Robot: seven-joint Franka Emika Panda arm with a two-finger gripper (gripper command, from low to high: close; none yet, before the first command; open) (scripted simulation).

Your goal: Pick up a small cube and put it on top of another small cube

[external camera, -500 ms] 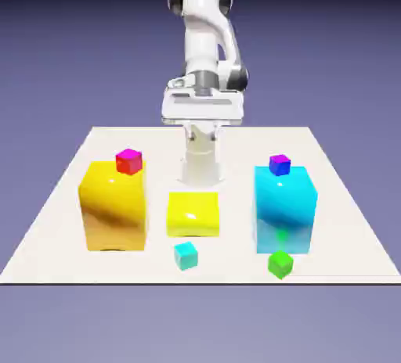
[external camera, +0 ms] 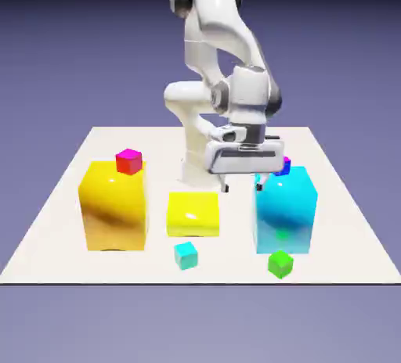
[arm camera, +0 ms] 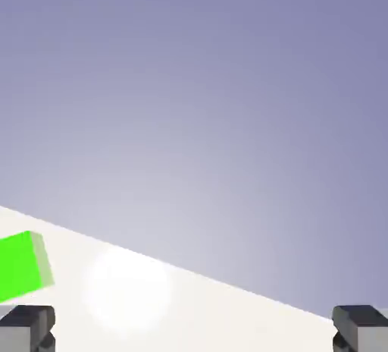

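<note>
The tiny plain green cube sits on the white table, right in front of the big shiny cyan block and near the table's front edge. Nothing is touching it.

The white robot arm's gripper hangs in the air beside the big cyan block, on the exterior view's left of its top. Its two fingers stand wide apart and hold nothing. In the exterior view both dark fingertips can be seen, the right one against the block's top left edge.

A small blue cube sits on top of the big cyan block, but the robot's hand covers most of it.

In the hand view, the green cube is cut off by the picture's left edge. The two grey finger tips peek up at the bottom corners, far apart, with bare table between them. A bright white glare spot hides some of the table there.
</note>
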